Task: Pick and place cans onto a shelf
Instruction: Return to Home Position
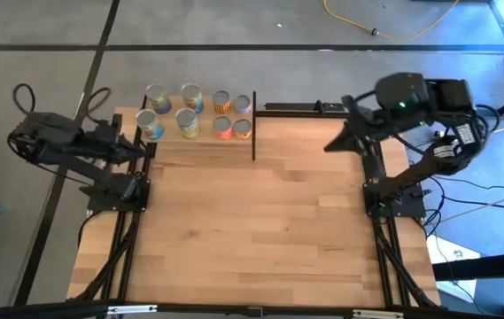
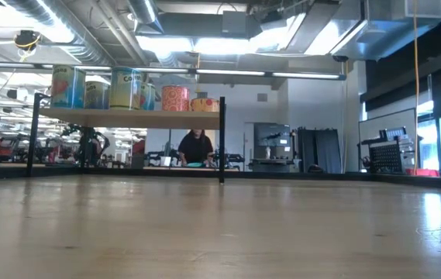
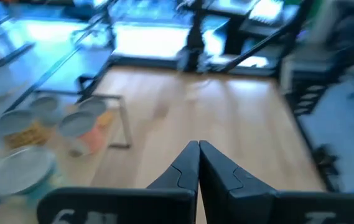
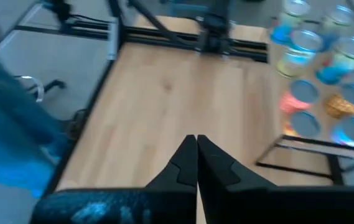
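Tucked at tabletop's left edge: left gripper (image 3: 198, 163), pinched together, empty. Likewise right gripper (image 4: 196, 160), right edge. Cans (image 1: 188, 122) on shelf (image 1: 200, 151).

Bright ceiling lights (image 2: 175, 43) are glaring over the room in the low view, laying a pale sheen on the table (image 2: 406, 221), while the shelf (image 2: 127, 118) is shading its own underside. From above, even light is falling across the wood, casting only faint shadows. The cans (image 4: 305, 43) are glinting on top in the right wrist view.
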You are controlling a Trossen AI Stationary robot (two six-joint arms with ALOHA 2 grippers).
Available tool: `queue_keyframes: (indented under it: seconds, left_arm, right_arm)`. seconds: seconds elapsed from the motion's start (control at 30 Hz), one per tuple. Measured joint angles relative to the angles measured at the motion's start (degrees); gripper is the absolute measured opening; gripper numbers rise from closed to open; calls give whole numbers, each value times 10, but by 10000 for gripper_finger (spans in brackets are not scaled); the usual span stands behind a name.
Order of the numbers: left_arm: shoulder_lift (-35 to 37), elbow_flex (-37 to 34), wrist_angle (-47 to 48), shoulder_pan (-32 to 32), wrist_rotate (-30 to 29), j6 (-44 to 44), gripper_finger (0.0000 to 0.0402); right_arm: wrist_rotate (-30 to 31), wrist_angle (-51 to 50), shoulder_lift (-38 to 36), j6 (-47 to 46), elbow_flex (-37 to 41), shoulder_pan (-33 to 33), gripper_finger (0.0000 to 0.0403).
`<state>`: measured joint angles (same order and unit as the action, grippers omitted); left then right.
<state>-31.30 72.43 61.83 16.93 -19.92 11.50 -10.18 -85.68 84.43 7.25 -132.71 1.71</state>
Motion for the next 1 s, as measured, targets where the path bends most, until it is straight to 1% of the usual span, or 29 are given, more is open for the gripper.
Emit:
queue_keyframes:
  seconds: [0.1, 0.2, 0.33, 0.43, 0.63, 0.73, 0.8, 0.87, 0.93, 1.0]
  left_arm:
    - [69, -49, -43, 0, 33, -12, 0]
    - [131, -90, -76, 0, 56, -16, 0]
    - [196, -131, -93, 0, 77, -16, 0]
    - [231, -159, -101, 0, 88, -16, 0]
    - [285, -220, -111, 0, 102, -21, 0]
    - [311, -249, -142, 0, 104, -56, 0]
    - [310, -262, -166, 0, 112, -75, 0]
    - [311, -263, -157, 0, 122, -88, 0]
    - [311, -268, -175, 0, 130, -91, 0]
    - [311, -283, -174, 0, 130, -91, 0]
  right_arm:
    - [-1, 11, -16, -10, 17, -35, 2]
    - [0, 33, -35, -11, 60, -69, 2]
    - [4, 106, -75, -11, 154, -98, 2]
    - [26, 168, -118, -12, 234, -107, 4]
    - [56, 281, -212, -83, 390, -110, 3]
    - [56, 334, -257, -105, 455, -110, 5]
    - [56, 361, -285, -114, 493, -110, 6]
    - [57, 381, -313, -116, 527, -110, 7]
    - [57, 407, -342, -118, 560, -110, 7]
    - [60, 430, -369, -121, 593, -110, 7]
